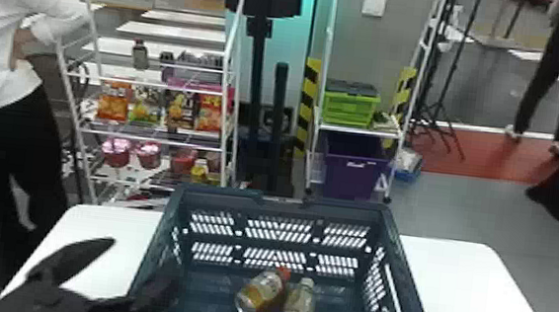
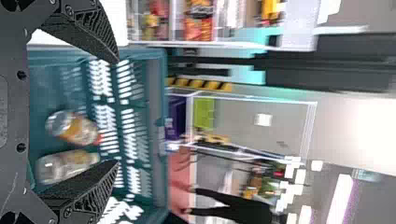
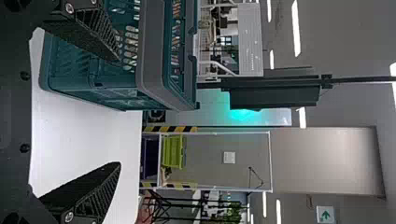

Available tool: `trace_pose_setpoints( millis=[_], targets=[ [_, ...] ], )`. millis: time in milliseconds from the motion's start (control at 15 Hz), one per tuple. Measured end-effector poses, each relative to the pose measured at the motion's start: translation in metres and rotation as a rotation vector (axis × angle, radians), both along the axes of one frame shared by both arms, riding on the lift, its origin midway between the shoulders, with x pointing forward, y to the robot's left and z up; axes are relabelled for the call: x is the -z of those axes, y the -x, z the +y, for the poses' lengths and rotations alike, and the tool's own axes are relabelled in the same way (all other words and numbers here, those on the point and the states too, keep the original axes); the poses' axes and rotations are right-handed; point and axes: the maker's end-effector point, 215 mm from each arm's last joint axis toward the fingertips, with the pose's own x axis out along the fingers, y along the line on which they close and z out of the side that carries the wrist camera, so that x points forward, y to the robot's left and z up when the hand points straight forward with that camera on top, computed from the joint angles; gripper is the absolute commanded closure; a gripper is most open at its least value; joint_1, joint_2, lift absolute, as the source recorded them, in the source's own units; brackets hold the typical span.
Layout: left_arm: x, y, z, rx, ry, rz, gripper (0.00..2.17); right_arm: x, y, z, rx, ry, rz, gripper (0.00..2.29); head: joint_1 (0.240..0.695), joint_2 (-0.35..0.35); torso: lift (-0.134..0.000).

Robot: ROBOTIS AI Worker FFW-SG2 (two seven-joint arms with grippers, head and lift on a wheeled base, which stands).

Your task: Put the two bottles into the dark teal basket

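As the amber bottle (image 1: 260, 296) and clear bottle (image 1: 298, 311) lie in the basket (image 1: 346, 215), the left gripper (image 2: 116, 112) and right gripper (image 3: 119, 111) hang spread, seemingly unneeded.

Head view: basket (image 1: 283, 202) near side cut off at bottom edge, worktop (image 1: 468, 287) too. Left tool (image 1: 143, 259) base cropped, finger by basket blends into dark wall, outline unclear. Labels on red-capped bottle (image 1: 261, 292) and pale-capped bottle (image 1: 298, 309) too blurred to read. Items beside lime crate (image 1: 350, 110) too small to tell. Left wrist view: rack goods smeared. Right wrist view: basket cropped at top, partly hidden behind right tool (image 3: 119, 112).
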Motion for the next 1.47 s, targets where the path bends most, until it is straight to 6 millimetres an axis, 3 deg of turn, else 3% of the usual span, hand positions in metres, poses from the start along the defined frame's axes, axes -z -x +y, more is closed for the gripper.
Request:
trace_pose_setpoints(
  millis=[133, 200, 267, 467, 667, 867, 1467],
  targets=[
    [-0.04, 0.024, 0.022, -0.069, 0.02, -0.266, 0.14, -0.009, -0.002, 0.004, -0.008, 0.0, -0.017, 0.1, 0.499, 0.0, 0.0],
    [-0.046, 0.048, 0.027, -0.082, 0.029, -0.355, 0.14, -0.013, -0.001, 0.006, -0.011, 0.002, -0.026, 0.1, 0.499, 0.0, 0.0],
    [-0.039, 0.069, 0.032, -0.099, 0.03, -0.396, 0.14, -0.018, -0.001, 0.007, -0.014, 0.003, -0.035, 0.1, 0.499, 0.0, 0.0],
    [0.015, 0.113, 0.043, -0.14, 0.012, -0.396, 0.14, -0.027, -0.005, 0.012, -0.025, 0.002, -0.048, 0.1, 0.499, 0.0, 0.0],
    [0.073, 0.147, 0.042, -0.145, -0.031, -0.351, 0.14, -0.026, -0.009, 0.023, -0.042, -0.008, -0.04, 0.1, 0.499, 0.0, 0.0],
    [0.112, 0.156, 0.04, -0.144, -0.061, -0.292, 0.14, -0.021, -0.014, 0.032, -0.057, -0.022, -0.009, 0.1, 0.499, 0.0, 0.0],
    [0.139, 0.155, 0.017, -0.168, -0.06, -0.238, 0.14, -0.02, -0.018, 0.04, -0.07, -0.019, 0.016, 0.09, 0.499, 0.0, 0.0]
  ],
)
